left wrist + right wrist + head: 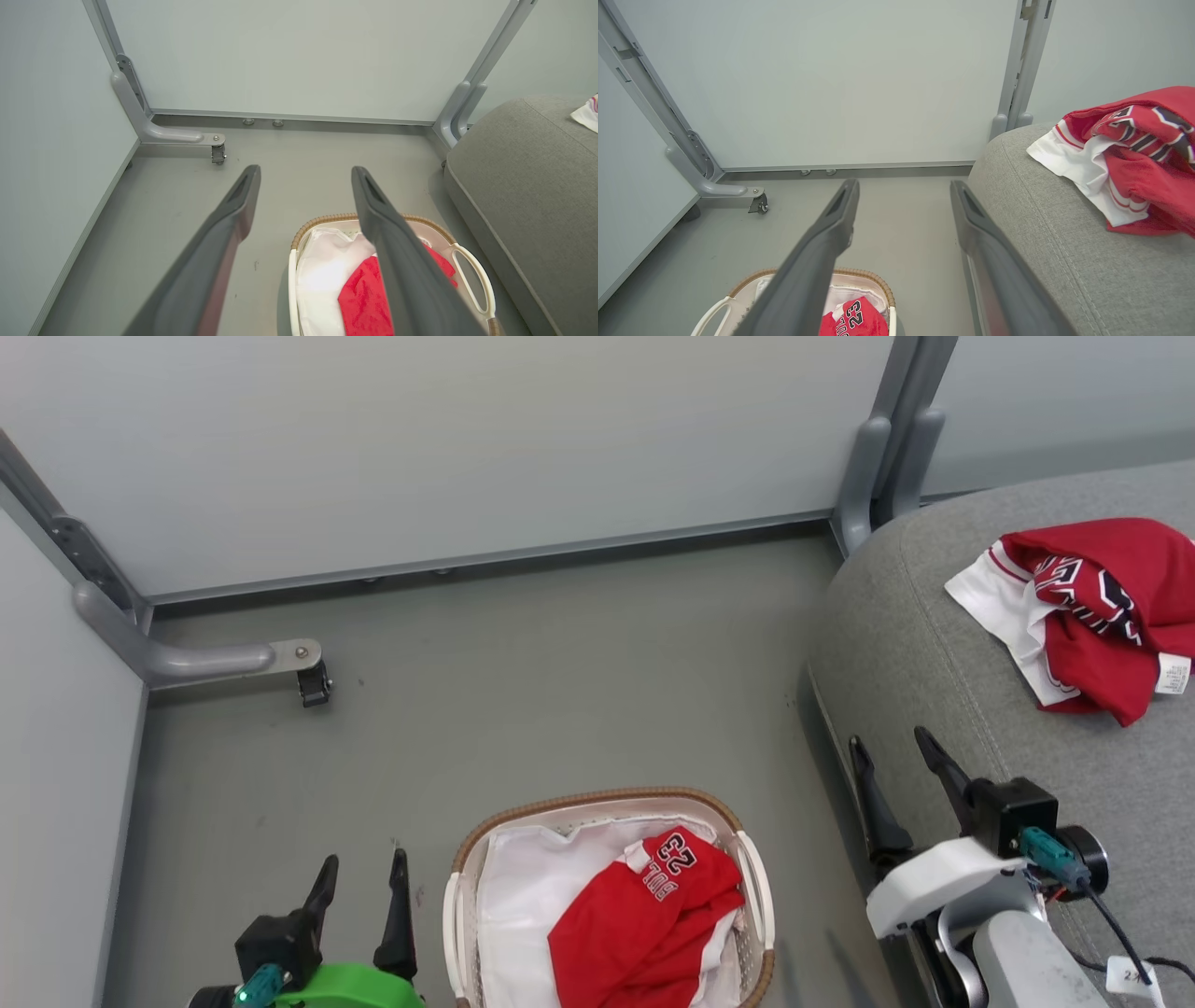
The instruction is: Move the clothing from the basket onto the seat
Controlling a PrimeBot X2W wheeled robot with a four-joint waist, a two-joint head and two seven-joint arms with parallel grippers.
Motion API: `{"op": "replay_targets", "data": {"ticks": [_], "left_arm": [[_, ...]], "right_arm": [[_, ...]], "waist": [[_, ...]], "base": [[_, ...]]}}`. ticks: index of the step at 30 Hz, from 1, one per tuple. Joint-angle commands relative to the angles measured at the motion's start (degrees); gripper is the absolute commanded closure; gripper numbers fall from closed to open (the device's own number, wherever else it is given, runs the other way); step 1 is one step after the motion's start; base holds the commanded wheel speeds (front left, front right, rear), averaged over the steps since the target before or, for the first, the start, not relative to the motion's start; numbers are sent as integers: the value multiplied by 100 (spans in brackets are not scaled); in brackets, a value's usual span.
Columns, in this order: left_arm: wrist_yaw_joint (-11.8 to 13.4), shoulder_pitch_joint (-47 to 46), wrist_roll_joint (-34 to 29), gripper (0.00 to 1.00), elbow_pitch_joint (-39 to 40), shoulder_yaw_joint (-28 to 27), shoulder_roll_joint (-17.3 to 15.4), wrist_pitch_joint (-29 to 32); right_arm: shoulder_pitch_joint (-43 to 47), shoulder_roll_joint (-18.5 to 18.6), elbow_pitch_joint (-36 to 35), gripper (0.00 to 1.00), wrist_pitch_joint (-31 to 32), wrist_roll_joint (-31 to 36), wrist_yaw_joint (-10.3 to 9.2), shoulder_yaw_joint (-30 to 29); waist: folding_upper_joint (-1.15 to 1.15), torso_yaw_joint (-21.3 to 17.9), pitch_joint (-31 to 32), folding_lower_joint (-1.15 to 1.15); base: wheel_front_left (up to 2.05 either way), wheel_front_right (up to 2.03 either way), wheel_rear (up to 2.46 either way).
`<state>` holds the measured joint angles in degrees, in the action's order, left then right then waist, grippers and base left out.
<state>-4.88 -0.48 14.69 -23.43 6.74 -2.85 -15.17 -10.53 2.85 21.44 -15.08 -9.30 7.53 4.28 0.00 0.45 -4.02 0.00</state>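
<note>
Both the left tool and the right tool hang spread and empty, and with the red jersey lying on the white sheet in the basket, near the seat where another jersey rests, a careless grab might drag the sheet out too.

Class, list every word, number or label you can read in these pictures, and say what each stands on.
"23": on the red jersey in the basket.
"BUL": beside it on the same jersey; the rest is folded under.
Black-and-white lettering on the second jersey, on the seat: crumpled, unreadable.
White tag on that jersey: too small.
Cable tag at the head view's lower right: blurred.
</note>
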Motion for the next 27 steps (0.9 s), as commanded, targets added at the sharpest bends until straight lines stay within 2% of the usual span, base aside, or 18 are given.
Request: {"op": "replay_targets", "data": {"ticks": [1, 10, 19, 27], "left_arm": [[-21, -194, 91, 0, -70, 87, -10, 4], [-61, -1062, 249, 0, -776, 892, -12, 4], [-108, -2076, 530, 0, -1879, 1722, -22, 4], [-97, -2762, 735, 0, -2605, 2274, -24, 4]], "right_arm": [[-123, 20, -57, 0, -11, -39, -8, 15], [-809, 19, -412, 0, -11, -149, -8, 92], [-1386, 16, -807, 0, -11, -321, -8, 292], [-1692, 14, -1162, 0, -11, -474, -8, 442]], "waist": [[0, -118, -345, 0], [0, -522, -1394, 0], [0, -962, -2441, 0], [0, -1173, -3173, 0]], "base": [[0, 0, 0], [0, 0, 0], [0, 0, 0], [0, 0, 0]]}}
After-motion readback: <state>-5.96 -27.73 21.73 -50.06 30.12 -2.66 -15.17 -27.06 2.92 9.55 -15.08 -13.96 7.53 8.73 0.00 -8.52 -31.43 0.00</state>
